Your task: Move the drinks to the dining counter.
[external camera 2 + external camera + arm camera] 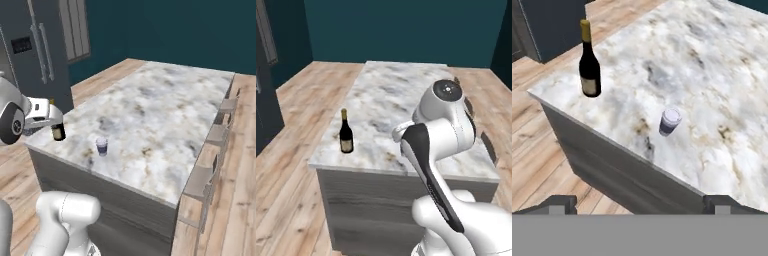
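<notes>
Your gripper (640,202) is spread wide and empty, its dark tips poking up above the near edge of the white-and-tan marbled desk (712,75). The short white-and-purple lidded cup (670,121) stands upright close to that edge. The tall dark glass wine bottle with gold neck and tan label (589,62) stands near the corner; your folded white arm (441,145) partly hides it in the right base view.
</notes>
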Controlling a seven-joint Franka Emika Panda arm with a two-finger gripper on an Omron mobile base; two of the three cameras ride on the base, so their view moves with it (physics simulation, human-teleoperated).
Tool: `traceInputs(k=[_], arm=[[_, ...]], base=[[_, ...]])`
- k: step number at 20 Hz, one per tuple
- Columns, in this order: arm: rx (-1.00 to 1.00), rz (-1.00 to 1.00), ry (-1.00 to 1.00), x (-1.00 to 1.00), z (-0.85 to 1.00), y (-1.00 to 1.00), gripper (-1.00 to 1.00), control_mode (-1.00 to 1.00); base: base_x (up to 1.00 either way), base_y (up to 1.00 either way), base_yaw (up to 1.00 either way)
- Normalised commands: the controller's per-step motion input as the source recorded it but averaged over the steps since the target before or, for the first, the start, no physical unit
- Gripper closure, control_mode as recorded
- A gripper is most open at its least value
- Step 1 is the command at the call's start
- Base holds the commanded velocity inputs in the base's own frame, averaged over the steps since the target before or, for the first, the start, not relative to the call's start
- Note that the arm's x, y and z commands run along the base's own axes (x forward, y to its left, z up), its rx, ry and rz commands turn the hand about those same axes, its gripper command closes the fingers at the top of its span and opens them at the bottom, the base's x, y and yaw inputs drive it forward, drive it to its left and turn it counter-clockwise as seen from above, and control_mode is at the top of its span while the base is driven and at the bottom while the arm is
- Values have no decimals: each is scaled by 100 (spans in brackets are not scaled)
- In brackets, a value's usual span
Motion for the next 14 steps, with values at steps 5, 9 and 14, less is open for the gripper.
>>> traceInputs(k=[5,9,14], arm=[[0,0,0,0,0,0,-100,100],[0,0,0,0,0,0,-100,100],[0,0,0,0,0,0,-100,100]], base=[[0,0,81],[0,0,98],[0,0,100]])
